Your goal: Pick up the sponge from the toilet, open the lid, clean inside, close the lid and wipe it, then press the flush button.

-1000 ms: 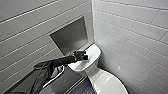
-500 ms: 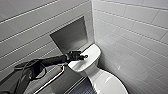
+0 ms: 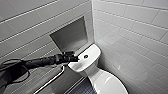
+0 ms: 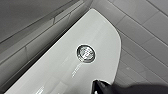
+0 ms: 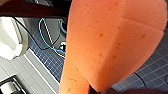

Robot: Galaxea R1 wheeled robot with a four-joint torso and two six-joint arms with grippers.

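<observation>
Two arms share the work here.

In the head view, the left arm [image 3: 37, 62] reaches in over the toilet [image 3: 100, 77]. The left jaws hang at the near edge of the tank top [image 3: 93, 53], with the flush button [image 3: 85, 56] just ahead of them and apart. The lid [image 3: 110, 83] lies shut, lower down and in front of the tank. I cannot tell whether the left jaws are open or closed.

In the left wrist view, the flush button [image 4: 85, 53] sits in the middle of the glossy white top, near the left jaws and seemingly untouched. It looks small and stiff, and likely wants a straight, centred push.

In the right wrist view, the sponge [image 5: 112, 45] is right up against the right jaws and well clear of the blue tiled floor [image 5: 150, 72] beneath. I judge the right jaws closed on it, though their hold is hard to make out. The sponge looks light, soft and porous, so it should squash easily. A grip across its narrow middle would probably serve best, leaving a broad face free for wiping.
</observation>
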